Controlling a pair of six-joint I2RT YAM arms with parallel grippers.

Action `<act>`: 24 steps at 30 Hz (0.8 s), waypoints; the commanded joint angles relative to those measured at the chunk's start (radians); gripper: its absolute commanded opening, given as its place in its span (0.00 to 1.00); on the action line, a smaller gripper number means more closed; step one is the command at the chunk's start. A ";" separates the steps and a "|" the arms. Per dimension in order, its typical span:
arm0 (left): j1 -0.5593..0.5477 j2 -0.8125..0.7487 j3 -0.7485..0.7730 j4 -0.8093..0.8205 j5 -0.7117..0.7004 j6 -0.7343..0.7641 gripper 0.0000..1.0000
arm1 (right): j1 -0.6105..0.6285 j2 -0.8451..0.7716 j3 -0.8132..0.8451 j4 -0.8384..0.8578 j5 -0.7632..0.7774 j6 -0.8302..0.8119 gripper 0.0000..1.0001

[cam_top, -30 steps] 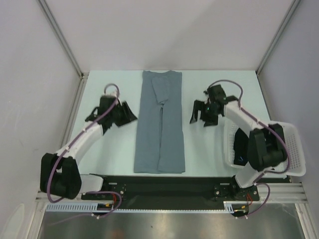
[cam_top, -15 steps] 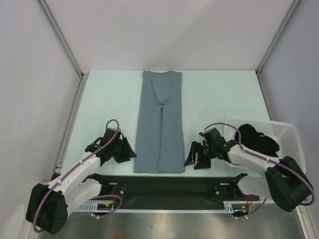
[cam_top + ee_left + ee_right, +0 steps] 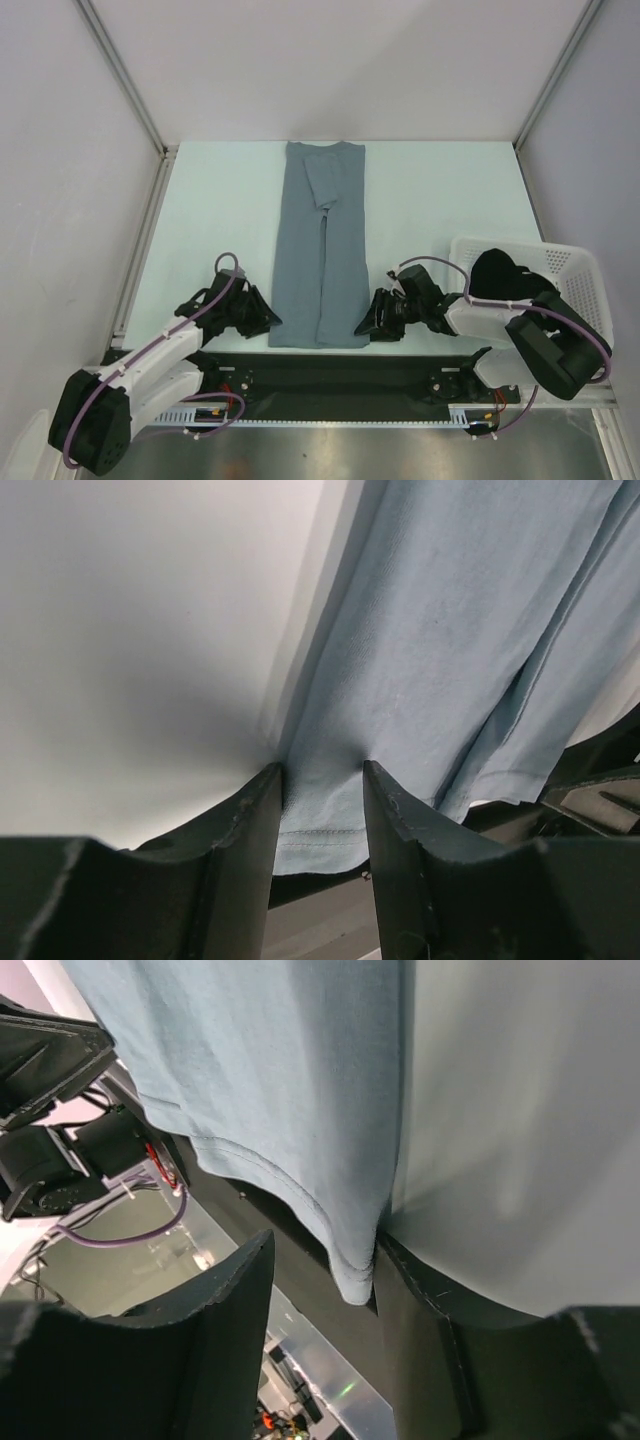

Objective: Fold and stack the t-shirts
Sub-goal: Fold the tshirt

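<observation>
Moved: both arms have swung from beside the middle of the shirt down to the near edge, and the right jaws have narrowed from wide.
Grey-blue t-shirt (image 3: 322, 250): lies flat on the worktop (image 3: 220, 210), folded lengthwise into one long strip. The collar end is far and the hem is at the near edge, just before the black base rail.
Left pincer (image 3: 268, 318): at the near left corner of the hem, jaws about half apart. In the left wrist view the fingers (image 3: 262, 810) stand astride that corner. The cloth lies smooth between their tips, with a flat band of cloth and stitched hem in the gap. Not clamped.
Right pincer (image 3: 364, 324): at the near right corner of the hem, jaws partly apart. In the right wrist view the corner of the hem hangs in the gap against the inner face of one finger. The other finger stands clear of the cloth.
Black t-shirt (image 3: 505, 275): bunched inside the white lattice basket (image 3: 575, 265).
Basket: at the right edge of the worktop, well apart from the grey-blue shirt.
</observation>
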 commanded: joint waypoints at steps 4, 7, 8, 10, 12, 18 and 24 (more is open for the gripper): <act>-0.020 0.000 -0.055 -0.185 -0.091 -0.103 0.44 | 0.035 0.052 0.004 0.007 0.091 0.018 0.48; -0.022 -0.060 -0.073 -0.208 -0.074 -0.128 0.44 | 0.045 0.041 0.004 -0.009 0.092 0.025 0.46; -0.022 -0.086 -0.076 -0.213 -0.071 -0.131 0.45 | 0.049 0.032 -0.007 -0.010 0.098 0.037 0.46; -0.022 -0.108 -0.084 -0.213 -0.056 -0.134 0.45 | 0.052 0.004 -0.016 -0.013 0.101 0.048 0.46; -0.022 -0.120 -0.086 -0.214 -0.045 -0.135 0.45 | 0.053 -0.025 -0.025 -0.029 0.106 0.058 0.46; -0.022 -0.096 -0.100 -0.196 0.000 -0.137 0.45 | 0.053 -0.088 -0.057 -0.045 0.114 0.083 0.44; -0.022 -0.089 -0.099 -0.181 0.020 -0.149 0.41 | 0.059 -0.085 -0.087 0.004 0.103 0.097 0.43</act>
